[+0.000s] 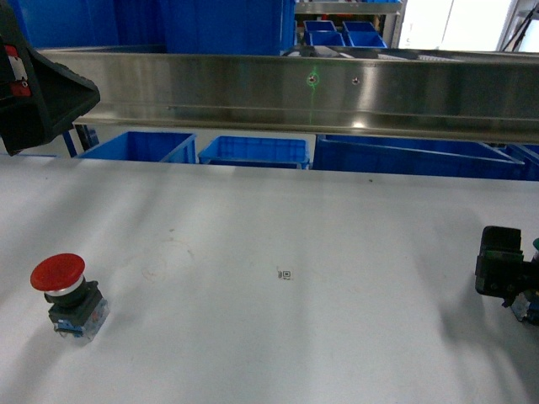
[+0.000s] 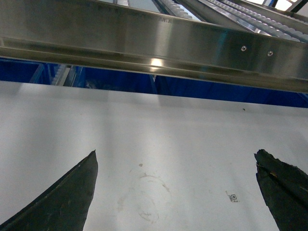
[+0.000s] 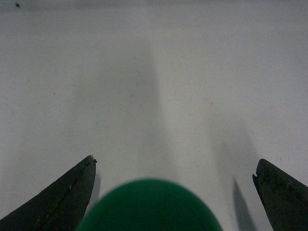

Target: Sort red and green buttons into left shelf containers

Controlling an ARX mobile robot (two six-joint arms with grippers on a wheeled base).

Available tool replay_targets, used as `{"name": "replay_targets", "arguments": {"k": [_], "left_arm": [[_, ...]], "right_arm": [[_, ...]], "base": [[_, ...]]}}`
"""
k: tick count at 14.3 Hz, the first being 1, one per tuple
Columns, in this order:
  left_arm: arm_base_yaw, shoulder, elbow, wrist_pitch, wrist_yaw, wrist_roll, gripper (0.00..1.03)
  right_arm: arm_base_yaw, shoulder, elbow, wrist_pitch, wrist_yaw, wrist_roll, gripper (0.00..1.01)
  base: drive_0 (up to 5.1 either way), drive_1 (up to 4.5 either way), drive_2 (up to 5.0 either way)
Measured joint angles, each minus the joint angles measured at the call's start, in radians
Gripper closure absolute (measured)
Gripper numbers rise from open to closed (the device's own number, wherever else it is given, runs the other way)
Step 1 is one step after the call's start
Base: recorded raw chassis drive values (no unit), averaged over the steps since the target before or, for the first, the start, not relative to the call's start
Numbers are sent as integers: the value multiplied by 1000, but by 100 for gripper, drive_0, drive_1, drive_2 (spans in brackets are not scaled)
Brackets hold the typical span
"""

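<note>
A red mushroom-capped push-button with a silver collar on a dark bluish block [image 1: 66, 290] is seen standing upright on the white table [image 1: 278, 337], well below and apart from the black left gripper [image 2: 175, 192], which is raised at the upper left of the head view with its jaws spread wide over bare tabletop. A green-capped push-button [image 3: 150, 206] is found between the widely parted fingers of the right gripper [image 3: 175, 190], none of them touching it, low at the table's right edge. Large deep blue plastic bins [image 1: 253, 151] are seen beyond the table, under a brushed steel rail [image 1: 337, 88]. A small square printed marker [image 1: 285, 273] lies between the grippers; no writing can be read.
</note>
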Motion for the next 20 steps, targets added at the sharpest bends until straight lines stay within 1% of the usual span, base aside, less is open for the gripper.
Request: {"name": "replay_targets", "arguments": {"k": [1, 3, 4, 6, 10, 11, 12, 13, 14, 15, 17, 18, 19, 20], "left_arm": [[0, 0, 0, 0, 0, 0, 5], [0, 0, 0, 0, 0, 0, 5], [0, 0, 0, 0, 0, 0, 5], [0, 0, 0, 0, 0, 0, 5], [0, 0, 0, 1, 0, 0, 5], [0, 0, 0, 0, 0, 0, 5], [0, 0, 0, 0, 0, 0, 5], [0, 0, 0, 0, 0, 0, 5], [0, 0, 0, 0, 0, 0, 5], [0, 0, 0, 0, 0, 0, 5], [0, 0, 0, 0, 0, 0, 5], [0, 0, 0, 0, 0, 0, 5], [0, 0, 0, 0, 0, 0, 5], [1, 0, 0, 0, 0, 0, 5]], "right_arm": [[-6, 16, 0, -13, -2, 14, 3], [-13, 19, 0, -7, -2, 30, 3], [-13, 19, 0, -1, -2, 33, 7], [-13, 19, -13, 28, -12, 31, 28], [2, 2, -30, 40, -23, 1, 70], [8, -10, -38, 59, -24, -16, 75], [12, -32, -53, 90, -20, -44, 75], [18, -74, -74, 121, -20, -81, 75], [22, -148, -101, 112, -32, -117, 75], [22, -243, -127, 75, -59, -150, 75], [11, -470, -177, -35, -126, -196, 75], [-5, -587, -196, -86, -138, -225, 75], [-14, -714, -209, -136, -154, -246, 75], [-11, -800, -211, -182, -172, -247, 75]], "base": [[0, 0, 0], [0, 0, 0], [0, 0, 0], [0, 0, 0], [0, 0, 0], [0, 0, 0], [0, 0, 0], [0, 0, 0], [0, 0, 0], [0, 0, 0], [0, 0, 0], [0, 0, 0], [0, 0, 0], [0, 0, 0]]}}
